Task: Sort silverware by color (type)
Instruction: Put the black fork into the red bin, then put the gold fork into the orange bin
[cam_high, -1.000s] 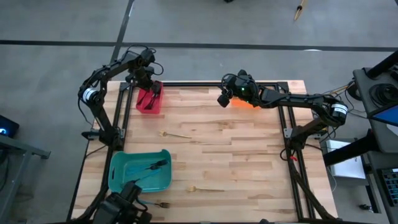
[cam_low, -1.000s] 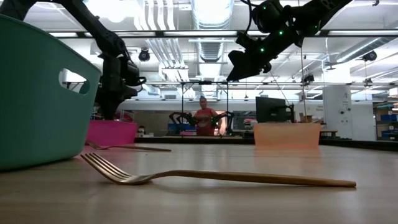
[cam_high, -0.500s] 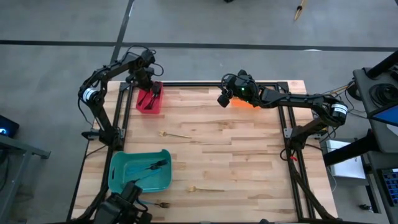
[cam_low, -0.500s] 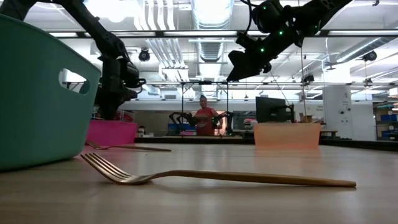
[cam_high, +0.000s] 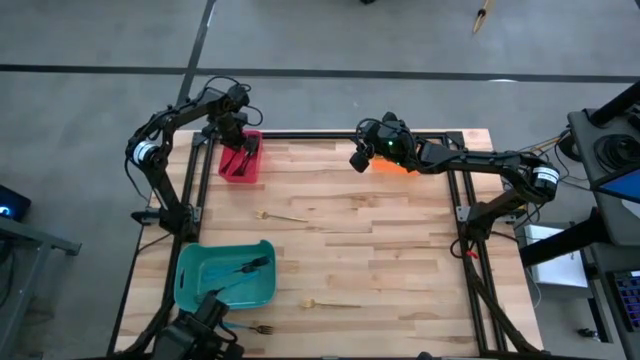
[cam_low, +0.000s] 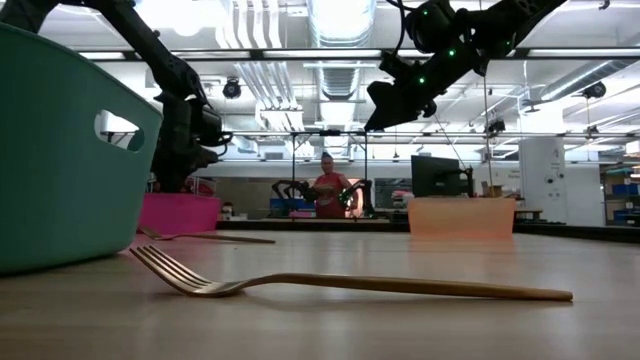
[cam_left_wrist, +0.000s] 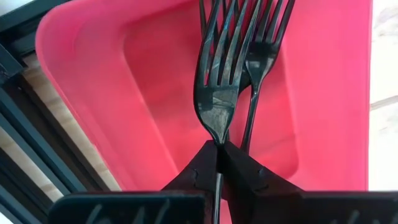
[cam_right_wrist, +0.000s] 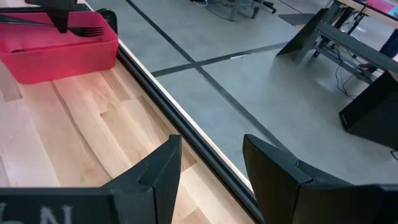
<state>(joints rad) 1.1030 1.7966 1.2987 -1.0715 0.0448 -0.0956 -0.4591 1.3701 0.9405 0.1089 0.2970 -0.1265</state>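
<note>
Our left gripper (cam_left_wrist: 219, 149) shifted slightly over red plastic bin (cam_left_wrist: 155, 93), clamping dark metal fork (cam_left_wrist: 217, 93); right gripper (cam_right_wrist: 208, 162) partly open, empty.

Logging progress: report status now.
Left gripper shut on dark fork above red bin. Right gripper open, idle over orange bin. Nothing blocking.

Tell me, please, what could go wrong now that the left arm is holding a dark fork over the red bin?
The left end effector pinches the dark fork only at its thin neck, so the fork could pivot or slip. Released askew, it might land across the other dark fork or catch the red bin wall. Two gold forks still lie on the table, away from the open right end effector.
</note>
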